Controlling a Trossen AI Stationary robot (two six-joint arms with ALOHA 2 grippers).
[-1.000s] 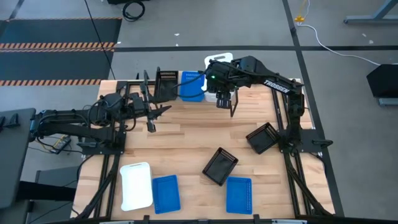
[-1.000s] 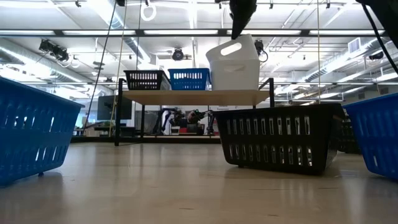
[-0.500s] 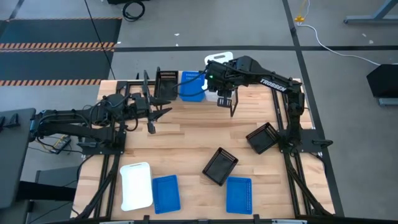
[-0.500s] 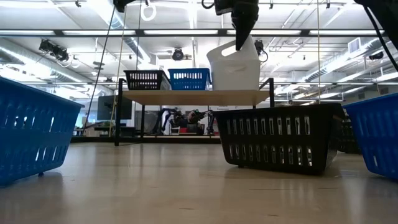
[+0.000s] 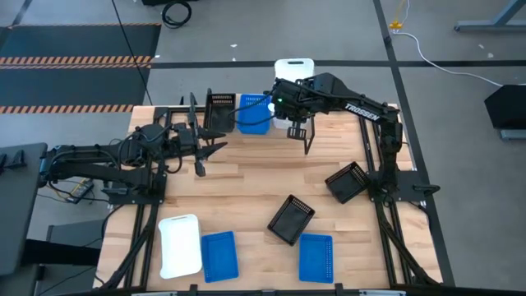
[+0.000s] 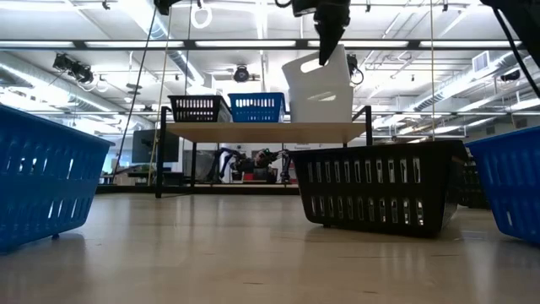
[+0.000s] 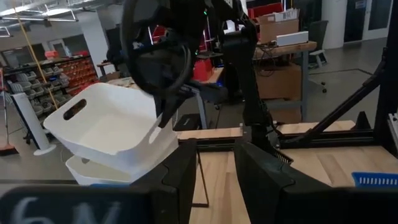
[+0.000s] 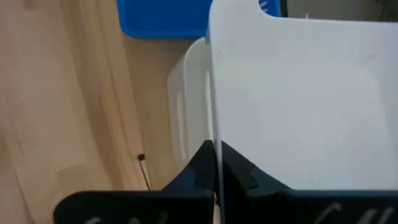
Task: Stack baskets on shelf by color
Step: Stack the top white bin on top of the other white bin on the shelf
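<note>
Right gripper (image 5: pixel 297 125): over the far edge of the desk (image 5: pixel 246 185) at the shelf; its jaws are closed narrowly on the near wall of a white basket (image 6: pixel 319 84), the thin rim pinched between them in the right wrist view.
Held white basket: tilted, raised above the right end of the shelf (image 6: pixel 261 131); in the left wrist view it sits partly nested over a second white basket (image 7: pixel 99 173) beneath it.
Shelf contents: a black basket (image 6: pixel 199 108) at the left end, a blue basket (image 6: pixel 257 107) just beside it in the middle, the white ones at the right end.
Left gripper (image 5: pixel 202 148): hanging over the desk's left half, near the shelf and well apart from the loose baskets; its jaws stand apart with nothing between them.
Loose baskets on the desk: an upright white basket (image 5: pixel 180 245) at the near left, a blue basket (image 5: pixel 219 256) just beside it, another blue basket (image 5: pixel 316 256) near the front right, a black basket (image 5: pixel 291 219) in the middle, a further black basket (image 5: pixel 347 182) towards the right edge.
</note>
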